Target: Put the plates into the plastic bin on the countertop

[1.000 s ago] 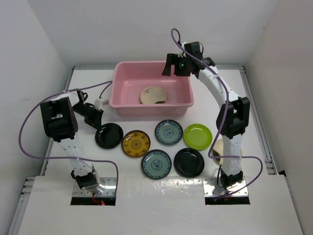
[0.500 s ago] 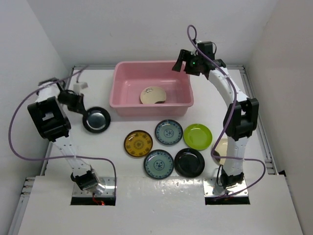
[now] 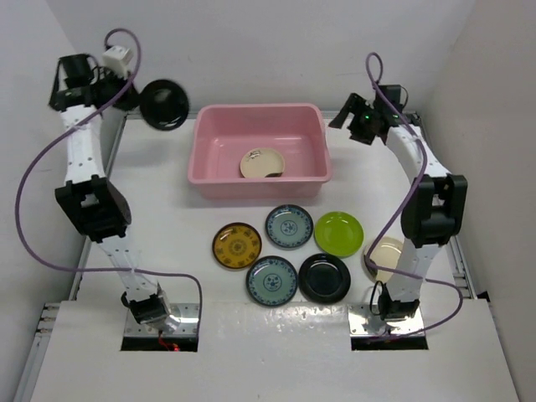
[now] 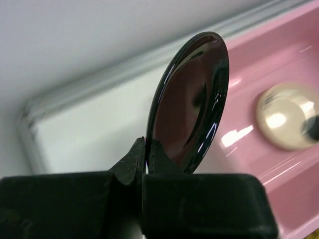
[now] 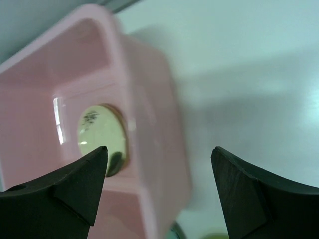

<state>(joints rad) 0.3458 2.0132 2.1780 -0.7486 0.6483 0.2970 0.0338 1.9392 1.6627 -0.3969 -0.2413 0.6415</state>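
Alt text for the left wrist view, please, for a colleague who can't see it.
The left gripper pinches a glossy black plate by its rim, holding it on edge. Behind it to the right is the pink bin with a cream plate inside.

Plain white walls (image 3: 251, 50) rise at the back and on both sides.

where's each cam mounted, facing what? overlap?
Top external: fixed above, behind the robot, looking down on countertop, pink bin, plates; left arm, right arm visible.
Left wrist: on that wrist, looking along the shut left hand gripping a black plate, toward the bin.
Right wrist: on that wrist, looking past the open right hand at the bin's right wall.
Shared: all three see the bin's cream plate.
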